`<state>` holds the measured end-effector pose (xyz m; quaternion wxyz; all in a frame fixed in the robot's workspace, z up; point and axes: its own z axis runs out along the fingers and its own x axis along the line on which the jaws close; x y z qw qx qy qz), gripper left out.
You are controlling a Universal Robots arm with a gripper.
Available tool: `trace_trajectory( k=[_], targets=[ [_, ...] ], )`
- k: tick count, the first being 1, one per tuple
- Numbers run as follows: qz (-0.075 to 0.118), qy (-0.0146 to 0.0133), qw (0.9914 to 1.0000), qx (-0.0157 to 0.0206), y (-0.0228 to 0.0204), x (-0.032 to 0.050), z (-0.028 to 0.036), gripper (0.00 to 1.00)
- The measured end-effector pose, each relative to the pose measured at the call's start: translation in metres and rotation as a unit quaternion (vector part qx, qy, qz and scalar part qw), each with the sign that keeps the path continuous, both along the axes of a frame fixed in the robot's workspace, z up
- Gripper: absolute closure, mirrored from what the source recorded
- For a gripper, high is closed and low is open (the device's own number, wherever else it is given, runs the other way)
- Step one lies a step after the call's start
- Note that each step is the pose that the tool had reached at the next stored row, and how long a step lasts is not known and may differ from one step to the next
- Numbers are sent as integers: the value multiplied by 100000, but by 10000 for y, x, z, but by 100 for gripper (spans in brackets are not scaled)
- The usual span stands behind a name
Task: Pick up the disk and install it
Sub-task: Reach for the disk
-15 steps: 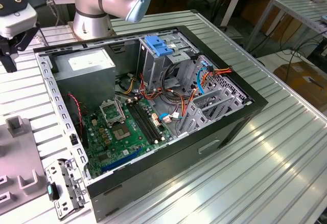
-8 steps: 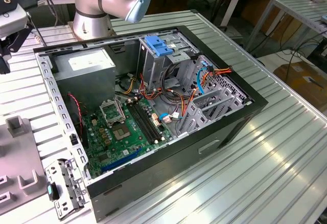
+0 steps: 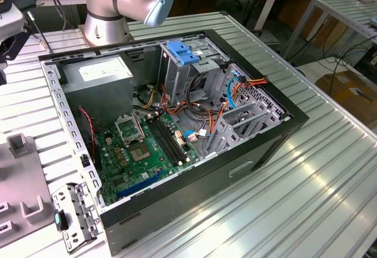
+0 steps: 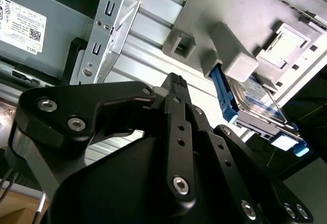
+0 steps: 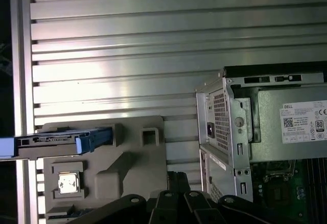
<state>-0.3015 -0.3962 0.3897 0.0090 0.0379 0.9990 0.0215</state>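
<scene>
The disk [image 4: 254, 100] is a silver-grey drive with blue plastic rails, standing on its edge in a slot of a grey holder block [image 4: 204, 14] on the ribbed metal table. In the first wrist view the disk [image 5: 56, 142] shows edge-on at the holder block's [image 5: 130, 157] side. My gripper [image 4: 176, 79] hangs above the table between the holder and the open computer case, a short way from the disk and touching nothing. Its black fingers lie together with nothing between them, as the gripper [image 5: 178, 176] also appears in the first wrist view.
The open computer case [image 3: 177, 122] lies on the table with a green motherboard [image 3: 144, 146], a grey power-supply box [image 3: 97, 76] and a bare-metal cage with a blue latch [image 3: 182, 55]. The arm's base [image 3: 109, 7] stands behind it. The case's metal corner [image 5: 225, 127] is near the gripper.
</scene>
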Motion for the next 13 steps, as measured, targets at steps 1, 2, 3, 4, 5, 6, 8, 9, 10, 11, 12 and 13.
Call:
trace_trajectory(
  k=[1, 2, 3, 4, 5, 6, 8, 9, 10, 11, 12, 13],
  targets=[
    [-4, 4, 100000, -1, 4, -14, 0, 89],
    [-1, 2, 100000, 0, 7, -26, 0, 89],
    [-6, -2, 100000, 4, 11, -45, -1, 89],
    [-5, -1, 100000, 4, 13, -59, -1, 89],
    [-7, 0, 100000, 3, 16, -87, 0, 89],
    [-7, -1, 100000, 2, 18, -104, -1, 89],
    [-5, 1, 100000, 3, 23, -149, 0, 89],
    [-4, 0, 100000, 2, 25, -174, -1, 89],
    [-4, 0, 100000, 3, 27, -189, -1, 89],
    [-3, 0, 100000, 1, 29, -216, -1, 89],
    [-2, 0, 100000, 0, 30, -231, -1, 89],
    [-2, 4, 100000, 0, 32, -251, 0, 89]
  ],
)
